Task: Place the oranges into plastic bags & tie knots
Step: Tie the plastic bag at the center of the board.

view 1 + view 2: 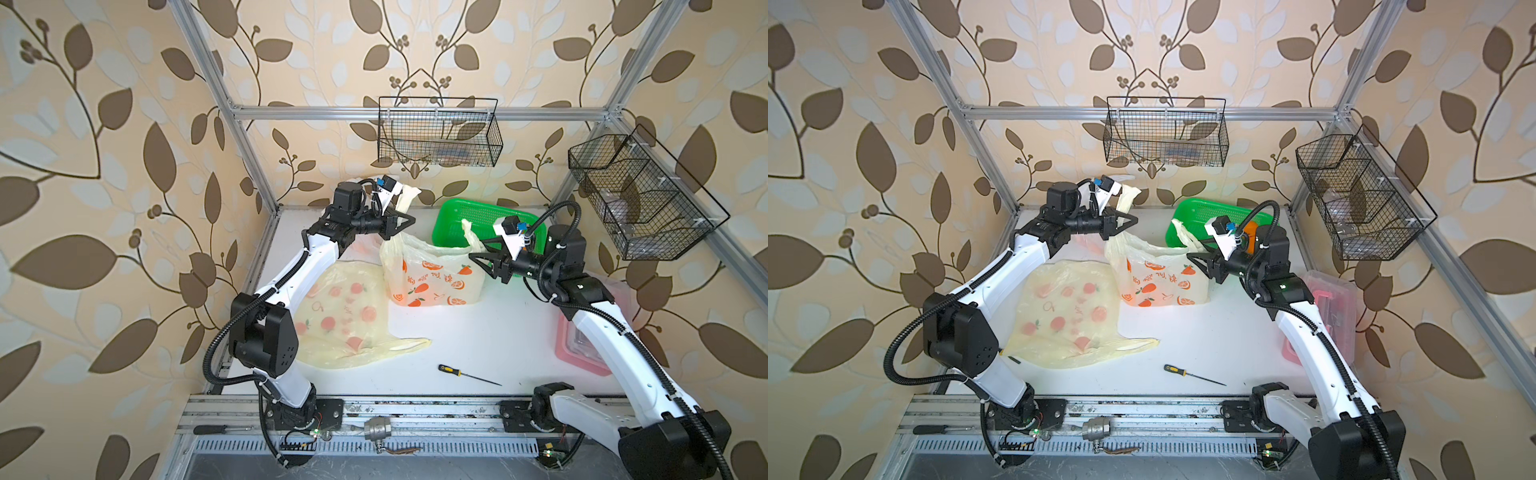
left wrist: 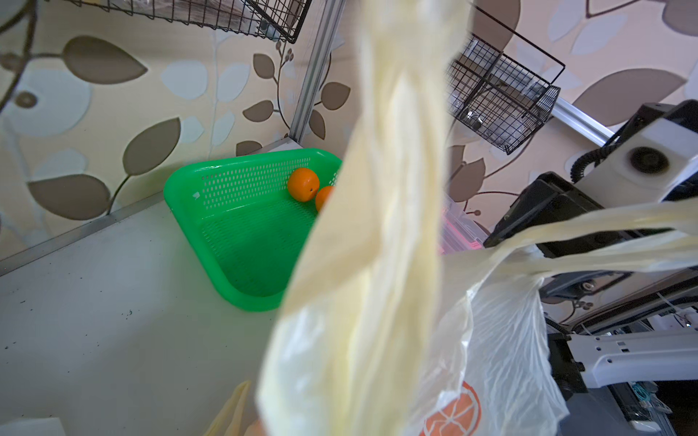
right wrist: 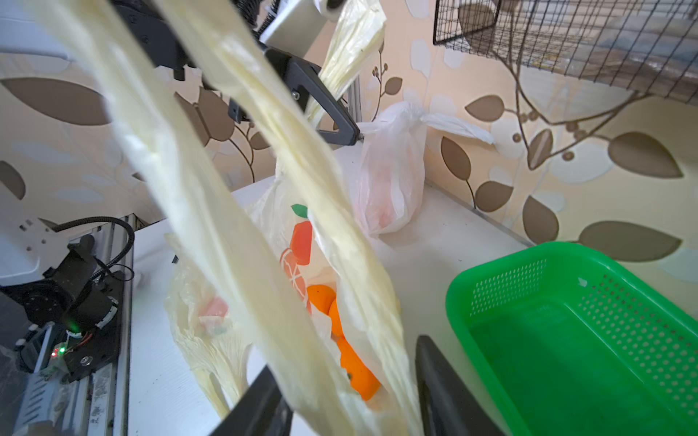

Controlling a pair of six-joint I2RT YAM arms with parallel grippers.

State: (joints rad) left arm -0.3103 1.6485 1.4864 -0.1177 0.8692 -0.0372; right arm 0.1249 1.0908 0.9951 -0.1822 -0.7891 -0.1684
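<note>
A pale yellow fruit-print plastic bag (image 1: 432, 274) stands upright mid-table with several oranges (image 3: 321, 298) inside. My left gripper (image 1: 411, 219) is shut on one of its handles (image 1: 409, 197), which sticks up above the jaws. My right gripper (image 3: 345, 353) has its jaws apart, and the bag's other handle (image 3: 234, 211) runs loosely between them. Two more oranges (image 2: 303, 184) lie in the green basket (image 2: 241, 234). A second yellow printed bag (image 1: 345, 316) lies flat at the left. A white bag (image 3: 389, 177) with a knot (image 3: 411, 117) at its top stands by the back wall.
A screwdriver (image 1: 469, 374) lies near the table's front edge. A clear box with a pink handle (image 1: 582, 345) sits at the right under my right arm. Black wire baskets hang on the back wall (image 1: 438, 133) and on the right frame (image 1: 636, 195).
</note>
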